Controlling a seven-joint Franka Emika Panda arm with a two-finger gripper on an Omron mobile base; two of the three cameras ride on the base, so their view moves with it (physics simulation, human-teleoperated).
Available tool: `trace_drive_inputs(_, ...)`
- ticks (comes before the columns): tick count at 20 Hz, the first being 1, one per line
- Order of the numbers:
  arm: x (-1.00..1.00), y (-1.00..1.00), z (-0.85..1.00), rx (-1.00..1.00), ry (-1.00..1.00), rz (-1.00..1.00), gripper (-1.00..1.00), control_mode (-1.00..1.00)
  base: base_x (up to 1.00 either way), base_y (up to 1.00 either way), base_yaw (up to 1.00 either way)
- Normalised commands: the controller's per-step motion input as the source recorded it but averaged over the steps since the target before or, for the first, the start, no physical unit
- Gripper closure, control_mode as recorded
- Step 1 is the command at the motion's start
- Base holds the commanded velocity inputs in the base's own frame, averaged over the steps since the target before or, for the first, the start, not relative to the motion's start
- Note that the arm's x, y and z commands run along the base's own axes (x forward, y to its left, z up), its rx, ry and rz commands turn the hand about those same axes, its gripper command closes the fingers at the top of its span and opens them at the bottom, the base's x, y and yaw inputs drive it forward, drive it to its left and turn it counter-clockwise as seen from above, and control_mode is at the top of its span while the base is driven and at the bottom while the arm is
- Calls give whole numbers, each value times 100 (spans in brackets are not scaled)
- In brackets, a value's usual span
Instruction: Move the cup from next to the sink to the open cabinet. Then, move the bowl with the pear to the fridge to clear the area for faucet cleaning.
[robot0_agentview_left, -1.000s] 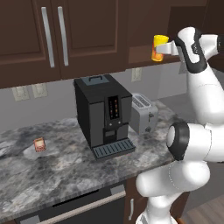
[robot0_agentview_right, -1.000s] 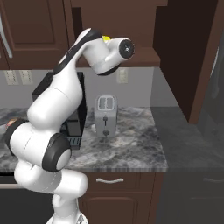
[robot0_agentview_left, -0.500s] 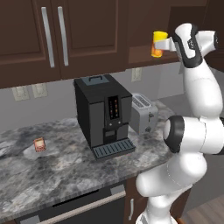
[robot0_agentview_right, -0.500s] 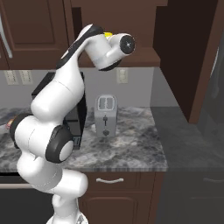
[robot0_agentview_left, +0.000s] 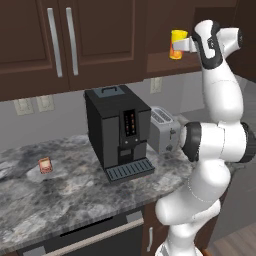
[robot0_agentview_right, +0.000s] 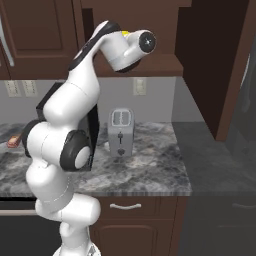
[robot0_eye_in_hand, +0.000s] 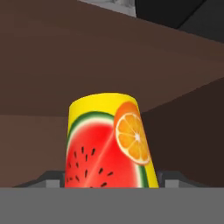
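cup (robot0_agentview_left: 177, 44) sits between the jaws, clamped around its middle, raised at about one o'clock in the left base view, level with the open cabinet (robot0_agentview_left: 165, 62) and just above its shelf board. gripper (robot0_agentview_left: 184, 46) has not let go, so the first leg looks nearly done: setting down and release remain. coffee machine (robot0_agentview_left: 119, 132) and toaster (robot0_agentview_right: 121, 132) stand on the tabletop (robot0_agentview_left: 60, 200). bowl, pear and fridge steps are all left.

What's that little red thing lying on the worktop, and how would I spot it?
Find the tall black coffee machine on the grey marbled counter, then look left. The small red-labelled packet lies alone there, far smaller and brighter than the machine or the silver toaster.
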Motion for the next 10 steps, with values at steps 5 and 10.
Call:
trace_drive_inputs(5, 60, 19, -52, -7, 1, 0, 100, -100, 0, 0, 0)
trace_drive_inputs(10, 47, 3, -40, -4, 1, 0, 100, -100, 0, 0, 0)
